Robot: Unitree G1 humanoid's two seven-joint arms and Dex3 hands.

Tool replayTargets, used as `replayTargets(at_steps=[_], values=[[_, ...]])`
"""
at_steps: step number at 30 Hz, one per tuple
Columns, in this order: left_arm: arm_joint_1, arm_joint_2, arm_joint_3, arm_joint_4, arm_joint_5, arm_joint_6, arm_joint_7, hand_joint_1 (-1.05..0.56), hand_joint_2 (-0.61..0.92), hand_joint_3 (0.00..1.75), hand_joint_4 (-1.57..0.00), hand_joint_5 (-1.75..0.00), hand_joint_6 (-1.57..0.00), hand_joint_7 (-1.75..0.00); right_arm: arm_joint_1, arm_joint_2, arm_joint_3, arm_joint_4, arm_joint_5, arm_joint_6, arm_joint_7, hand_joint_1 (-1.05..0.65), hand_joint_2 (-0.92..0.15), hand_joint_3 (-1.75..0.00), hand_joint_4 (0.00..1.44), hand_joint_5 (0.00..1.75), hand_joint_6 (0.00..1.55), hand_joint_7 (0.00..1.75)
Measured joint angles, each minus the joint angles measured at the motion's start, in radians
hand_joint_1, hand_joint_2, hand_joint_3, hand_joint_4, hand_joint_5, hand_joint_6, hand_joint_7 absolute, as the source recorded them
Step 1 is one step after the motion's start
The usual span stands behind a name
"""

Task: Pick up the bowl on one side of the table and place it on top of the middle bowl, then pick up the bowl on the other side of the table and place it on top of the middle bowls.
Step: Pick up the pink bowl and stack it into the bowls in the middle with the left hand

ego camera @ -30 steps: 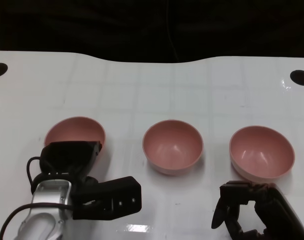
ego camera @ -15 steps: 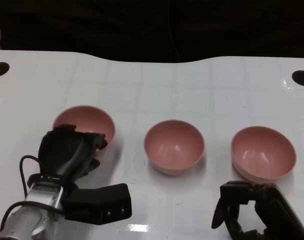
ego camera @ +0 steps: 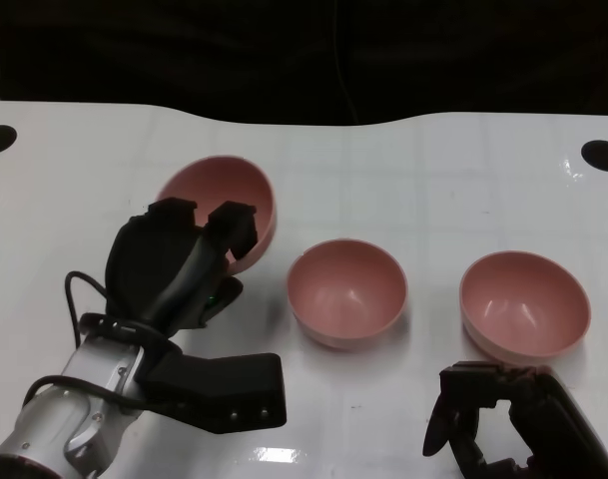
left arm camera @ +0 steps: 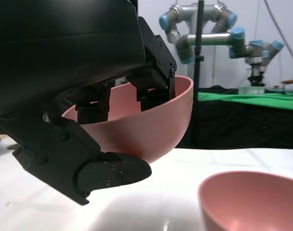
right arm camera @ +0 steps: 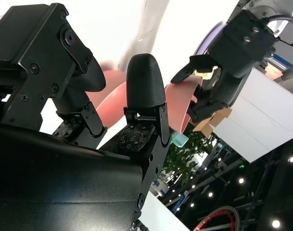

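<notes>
The left hand grips the left bowl, tilted and lifted off the glossy white worktop. The middle bowl and right bowl sit apart. The right hand hangs empty, fingers apart. Dark background behind.

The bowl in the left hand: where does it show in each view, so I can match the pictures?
Head view: the held bowl sits upper left of centre, tilted, the left hand gripping its rim.
Left wrist view: it fills the centre, fingers over the rim.
Right wrist view: it shows just right of centre, in the left hand's grip.
Shared landmark: the middle bowl, lower right in the left wrist view.
</notes>
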Motion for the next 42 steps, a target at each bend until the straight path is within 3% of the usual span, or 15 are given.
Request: replayTargets(at_steps=[5, 7, 11, 12, 13, 15, 17, 21, 26, 30, 33, 34, 35, 37, 42], values=[[-0.009, -0.017, -0.006, -0.004, -0.032, -0.058, -0.025, -0.22, 0.43, 1.06, -0.86, -1.75, -0.68, -1.71, -0.001, 0.0, 0.0, 0.002, 0.0, 0.0, 0.0, 0.21, -0.13, -1.67, 0.94, 1.66, 0.95, 1.35], [-0.016, -0.03, -0.015, -0.013, -0.033, -0.059, -0.053, -0.23, 0.45, 1.07, -0.85, -1.75, -0.76, -1.5, -0.002, 0.0, 0.0, 0.002, 0.0, 0.004, 0.0, 0.21, -0.13, -1.65, 0.94, 1.67, 0.95, 1.35], [-0.031, -0.053, -0.031, -0.027, -0.032, -0.059, -0.088, -0.24, 0.46, 1.07, -0.85, -1.75, -0.8, -1.42, -0.003, 0.0, 0.001, 0.002, 0.0, 0.014, 0.0, 0.21, -0.14, -1.65, 0.94, 1.67, 0.94, 1.35], [-0.036, -0.056, -0.032, -0.028, -0.033, -0.059, -0.094, -0.21, 0.48, 1.03, -0.85, -1.75, -0.87, -1.22, -0.002, 0.0, 0.001, 0.002, 0.0, 0.015, 0.0, 0.2, -0.14, -1.65, 0.94, 1.67, 0.94, 1.34], [-0.044, -0.062, -0.036, -0.027, -0.034, -0.06, -0.103, -0.2, 0.47, 1.0, -0.86, -1.75, -0.88, -1.22, -0.002, 0.0, 0.001, 0.002, 0.0, 0.015, 0.0, 0.2, -0.14, -1.65, 0.94, 1.67, 0.94, 1.34], [-0.067, -0.089, -0.054, -0.004, -0.036, -0.073, -0.112, -0.18, 0.45, 0.92, -0.86, -1.75, -0.77, -1.55, -0.003, 0.0, 0.002, 0.002, 0.0, 0.014, 0.0, 0.2, -0.14, -1.65, 0.94, 1.67, 0.94, 1.34], [-0.082, -0.118, -0.08, 0.03, -0.035, -0.091, -0.112, -0.17, 0.47, 0.9, -0.86, -1.75, -0.71, -1.69, -0.005, 0.0, 0.004, 0.002, 0.0, 0.014, 0.001, 0.2, -0.14, -1.65, 0.94, 1.67, 0.93, 1.33], [-0.101, -0.163, -0.111, 0.1, -0.036, -0.125, -0.112, -0.18, 0.48, 0.98, -0.87, -1.75, -0.8, -1.43, -0.004, 0.0, 0.004, 0.002, -0.002, 0.014, 0.001, 0.18, -0.14, -1.64, 0.93, 1.69, 0.93, 1.33], [-0.145, -0.178, -0.141, 0.166, -0.027, -0.128, -0.115, -0.2, 0.46, 1.05, -0.88, -1.75, -0.81, -1.38, -0.004, 0.0, 0.005, 0.002, -0.001, 0.014, 0.002, 0.2, -0.14, -1.64, 0.92, 1.71, 0.93, 1.33], [-0.176, -0.181, -0.158, 0.209, -0.025, -0.13, -0.124, -0.21, 0.48, 0.97, -0.85, -1.75, -0.9, -1.1, -0.005, 0.0, 0.005, 0.003, -0.002, 0.014, 0.002, 0.21, -0.12, -1.65, 0.92, 1.71, 0.93, 1.32], [-0.202, -0.179, -0.182, 0.234, -0.009, -0.125, -0.138, -0.27, 0.77, 0.43, -0.8, -1.31, -0.96, -0.47, -0.008, 0.0, 0.005, 0.004, -0.002, 0.014, 0.002, 0.21, -0.12, -1.66, 0.92, 1.71, 0.93, 1.31], [-0.211, -0.177, -0.193, 0.235, 0.008, -0.112, -0.163, -0.33, 0.84, 0.36, -0.67, -1.1, -0.83, -0.3, -0.009, 0.001, 0.005, 0.004, -0.003, 0.015, 0.002, 0.21, -0.13, -1.65, 0.92, 1.71, 0.93, 1.31], [-0.218, -0.173, -0.204, 0.229, 0.024, -0.088, -0.199, -0.39, 0.89, 0.3, -0.63, -0.73, -0.73, -0.14, -0.012, 0.001, 0.005, 0.006, -0.004, 0.014, 0.001, 0.21, -0.13, -1.65, 0.92, 1.7, 0.93, 1.31], [-0.229, -0.159, -0.228, 0.206, 0.064, -0.038, -0.265, -0.47, 0.91, 0.24, -0.59, -0.37, -0.62, -0.03, -0.017, 0.003, 0.006, 0.013, -0.011, 0.014, -0.001, 0.21, -0.13, -1.64, 0.92, 1.7, 0.94, 1.31], [-0.236, -0.125, -0.25, 0.139, 0.117, 0.024, -0.361, -0.64, 0.92, 0.29, -0.42, -0.14, -0.44, 0.0, -0.027, 0.011, 0.006, 0.026, -0.013, 0.014, -0.003, 0.21, -0.13, -1.64, 0.93, 1.69, 0.94, 1.32]])
